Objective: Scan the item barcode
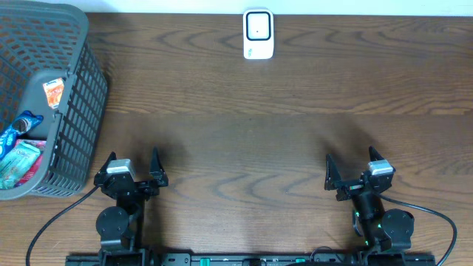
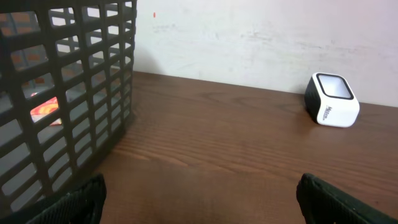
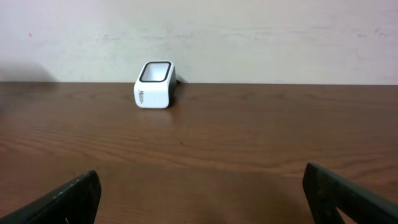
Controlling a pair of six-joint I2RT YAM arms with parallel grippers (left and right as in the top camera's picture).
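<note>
Left gripper (image 1: 133,158) at lower left, jaws spread wide, holding nothing. Right gripper (image 1: 352,157) at lower right, same: spread, empty. Both are raised above the wooden table (image 1: 244,140), well apart from each other. White barcode scanner (image 1: 258,34) at top centre, standing alone by the far edge. Grey mesh basket (image 1: 80,103) at upper left holds the items: an orange-label packet (image 1: 53,92), a blue packet (image 1: 18,125) and a green packet (image 1: 16,164). No item is outside the basket.
</note>
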